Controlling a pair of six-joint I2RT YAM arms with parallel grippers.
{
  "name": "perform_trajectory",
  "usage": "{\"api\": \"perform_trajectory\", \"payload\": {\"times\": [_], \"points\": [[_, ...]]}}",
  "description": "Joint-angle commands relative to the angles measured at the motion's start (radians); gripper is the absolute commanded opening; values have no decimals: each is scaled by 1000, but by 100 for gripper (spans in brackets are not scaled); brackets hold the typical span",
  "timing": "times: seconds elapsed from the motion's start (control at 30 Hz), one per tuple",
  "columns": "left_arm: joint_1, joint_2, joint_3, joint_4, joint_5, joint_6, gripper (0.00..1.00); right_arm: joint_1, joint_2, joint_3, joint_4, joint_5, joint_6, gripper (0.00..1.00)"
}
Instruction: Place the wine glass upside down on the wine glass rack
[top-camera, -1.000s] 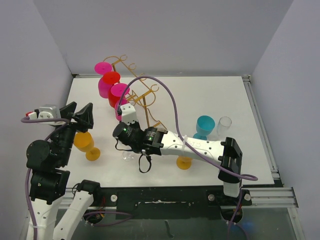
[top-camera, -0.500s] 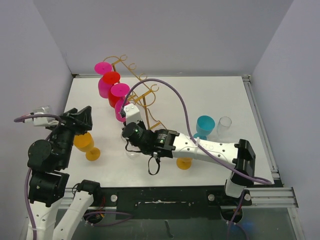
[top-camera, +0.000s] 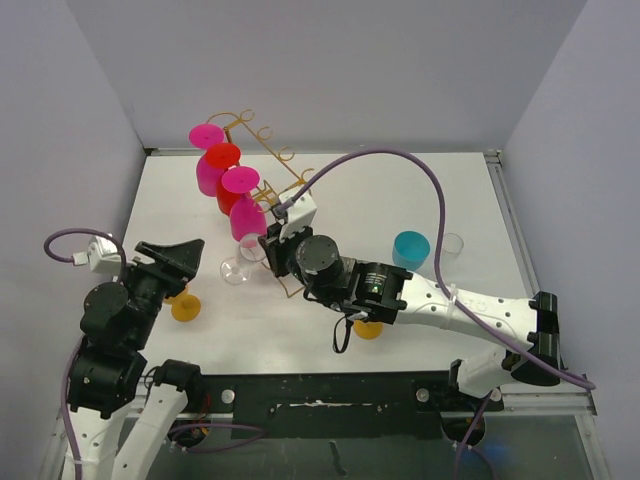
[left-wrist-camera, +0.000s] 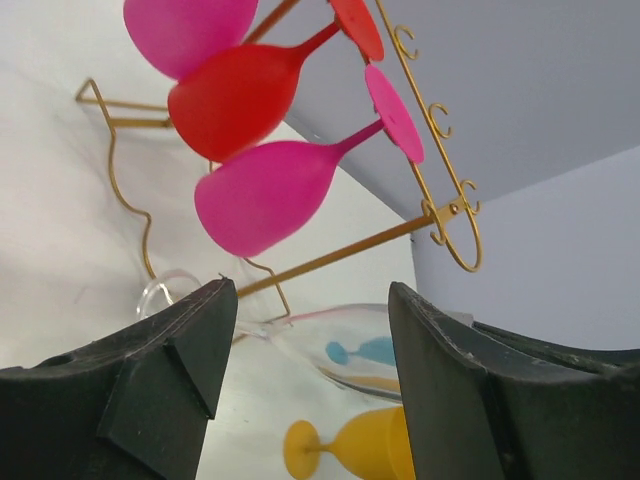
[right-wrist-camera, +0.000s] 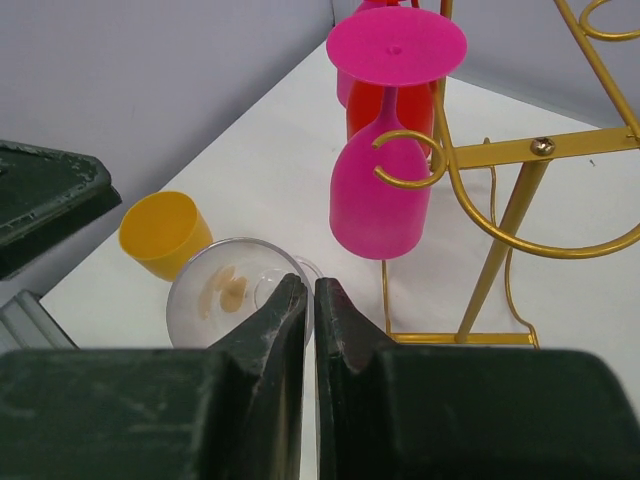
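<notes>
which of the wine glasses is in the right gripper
The clear wine glass, pinched at its rim by the right gripper beside the wine glass rack; the pink glasses and red glass hang on it.

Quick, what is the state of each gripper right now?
Left gripper: open, holding nothing.
Right gripper: closed on the clear wine glass.

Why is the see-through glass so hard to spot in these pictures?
Top external: the clear wine glass almost vanishes against the white table. Left wrist: blue and yellow colours show through it. Right wrist: the right gripper looms huge up close.
</notes>
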Motion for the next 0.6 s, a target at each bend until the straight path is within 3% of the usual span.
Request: {"api": "perform_trajectory", "payload": {"times": [0.0,0.33,0.57], "points": [[-6,-51,-74,-8,75,-256,60,2,-51,-19,190,-16,-32,0],[-6,-140,-217,58,68,-537,60,0,-53,-37,347,-29,-47,0],[-6,-128,-298,237,53,-708,60,0,-67,-58,411,-67,-19,0]]}}
